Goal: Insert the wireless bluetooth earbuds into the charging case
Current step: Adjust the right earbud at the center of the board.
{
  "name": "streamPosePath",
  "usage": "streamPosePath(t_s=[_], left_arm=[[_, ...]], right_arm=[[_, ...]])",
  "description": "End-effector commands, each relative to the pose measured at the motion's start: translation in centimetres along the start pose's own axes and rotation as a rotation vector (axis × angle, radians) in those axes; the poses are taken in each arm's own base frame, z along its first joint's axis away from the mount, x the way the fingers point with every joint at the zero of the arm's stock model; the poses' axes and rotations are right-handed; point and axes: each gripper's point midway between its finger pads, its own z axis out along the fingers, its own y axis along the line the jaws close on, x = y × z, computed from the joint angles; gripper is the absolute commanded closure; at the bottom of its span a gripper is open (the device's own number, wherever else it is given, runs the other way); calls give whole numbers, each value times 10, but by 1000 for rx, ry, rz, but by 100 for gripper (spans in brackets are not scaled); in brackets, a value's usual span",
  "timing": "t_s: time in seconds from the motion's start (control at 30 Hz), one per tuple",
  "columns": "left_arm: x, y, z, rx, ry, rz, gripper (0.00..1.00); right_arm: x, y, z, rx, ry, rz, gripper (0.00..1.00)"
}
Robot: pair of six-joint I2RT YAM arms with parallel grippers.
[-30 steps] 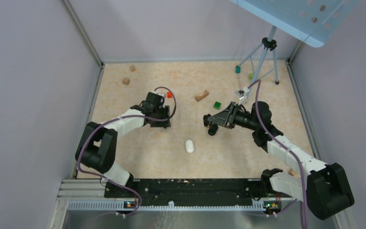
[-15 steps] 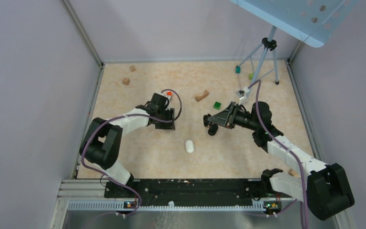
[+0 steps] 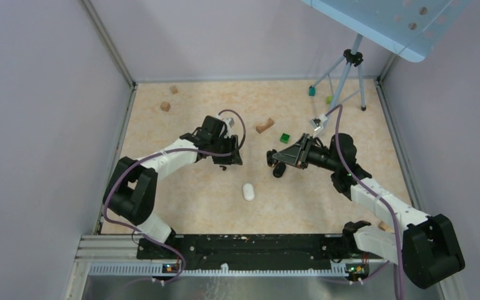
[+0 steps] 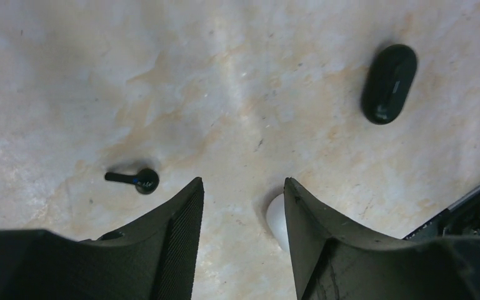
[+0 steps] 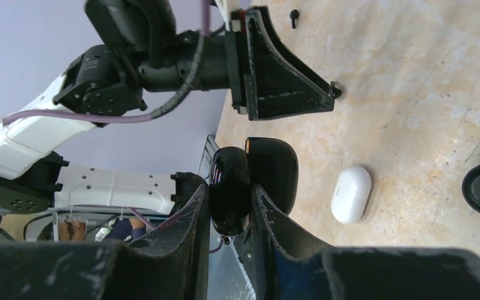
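Left gripper (image 3: 230, 161): positioned over the middle of the table (image 3: 312, 206), pointing down. Its jaws stand apart and the left wrist view shows tabletop and part of the white oval case in the gap between them. Earbud (image 4: 134, 180): one black unit lies flat on the table just outside one finger of the left gripper, not between the jaws and not touched, with its stem pointing away from the finger. Right gripper (image 3: 277, 165): higher than the left gripper and facing it, with a clear gap between the two. Its jaws are clamped on the black charging case (image 5: 274, 169). In the right wrist view the case shows two rounded halves side by side and appears to be hinged open. It is held clear of the table. No earbud is visible in the case. White oval case (image 3: 248, 191): lies on the table nearer the arm bases, apart from both grippers. Dark oval item (image 4: 389, 83): lies on the table beyond the left gripper, and its identity cannot be determined. Far side of the table: a wooden arch block (image 3: 264, 125), a green cube (image 3: 285, 137) and two small wooden blocks (image 3: 165, 106). A tripod (image 3: 350, 72) stands at the far right corner.
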Motion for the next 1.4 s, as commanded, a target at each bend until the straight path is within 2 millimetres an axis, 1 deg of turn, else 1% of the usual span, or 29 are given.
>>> streamPosePath(t_s=[0.0,0.07,0.1,0.13,0.2,0.27,0.3,0.4,0.5,0.53,0.63,0.7,0.8,0.97,1.1,1.2,1.37], left_arm=[[-27,-30,-19,113,-30,129,46],[-26,-22,-21,75,-20,181,46],[-26,-13,-22,30,-22,218,46],[-27,2,-22,-47,-26,250,47],[-26,24,-24,-150,-13,307,46],[-26,38,-25,-216,-8,358,45],[-25,41,-25,-229,-9,382,44],[-27,41,-28,-271,-66,470,44],[-25,31,-27,-259,-130,586,44],[-25,26,-26,-247,-157,629,44],[-14,20,-23,-260,-168,744,43],[-8,23,-20,-284,-151,776,43],[-3,33,-15,-342,-109,805,43],[-1,46,-9,-419,-57,879,44],[-1,50,-3,-435,-1,930,46],[3,53,3,-437,38,929,47],[1,50,10,-430,14,902,48]], right_arm=[[-7,14,-4,-50,-35,-41,100],[-7,15,-5,-49,-32,-43,100],[-7,14,-5,-43,-35,-45,100],[-6,13,-6,-38,-36,-45,100],[-5,11,-6,-36,-37,-41,100],[-5,11,-6,-40,-36,-38,100],[-5,11,-5,-44,-34,-36,100],[-6,13,-5,-45,-35,-40,100],[-8,15,-5,-46,-38,-43,100],[-8,15,-5,-46,-38,-43,100],[-7,13,-5,-41,-38,-39,100],[-7,12,-5,-40,-38,-37,100],[-6,11,-3,-41,-35,-34,100],[-10,13,0,-56,-37,-35,100],[-11,13,2,-59,-30,-33,100],[-10,14,2,-55,-22,-36,100],[-10,14,1,-49,-18,-33,100]])
